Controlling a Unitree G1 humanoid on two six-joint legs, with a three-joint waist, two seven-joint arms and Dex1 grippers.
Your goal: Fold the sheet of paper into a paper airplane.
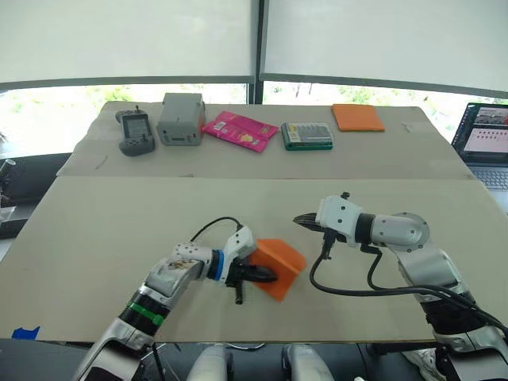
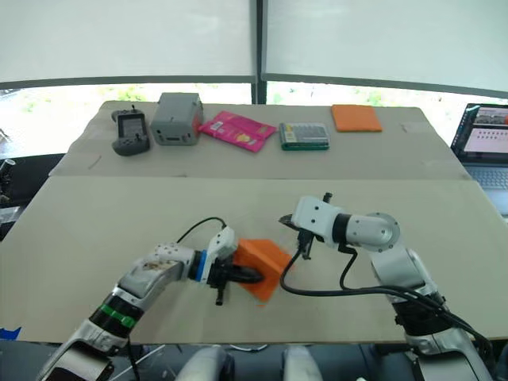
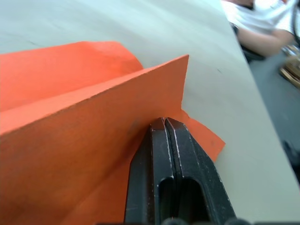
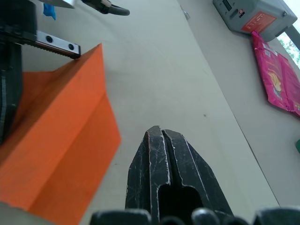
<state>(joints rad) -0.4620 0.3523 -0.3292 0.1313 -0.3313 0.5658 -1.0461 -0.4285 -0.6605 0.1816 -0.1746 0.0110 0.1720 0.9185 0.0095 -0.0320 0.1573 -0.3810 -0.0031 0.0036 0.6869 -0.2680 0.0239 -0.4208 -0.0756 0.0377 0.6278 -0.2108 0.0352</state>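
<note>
The sheet of paper (image 1: 281, 266) is bright orange and folded, with one flap standing up along a crease and another lying flat on the table near the front middle. My left gripper (image 1: 272, 275) is shut; its fingertips (image 3: 164, 126) pinch the folded paper. My right gripper (image 1: 297, 219) is also shut but empty. It hovers just above and behind the paper's far right corner, apart from it. In the right wrist view the paper (image 4: 65, 136) lies beside the shut fingertips (image 4: 157, 133).
Along the far table edge lie a handheld controller (image 1: 136, 132), a grey box (image 1: 181, 119), a pink packet (image 1: 240, 130), a green box (image 1: 307, 135) and a small orange pad (image 1: 357, 117). A laptop (image 1: 486, 139) stands at far right. A person (image 3: 255, 23) sits beside the table.
</note>
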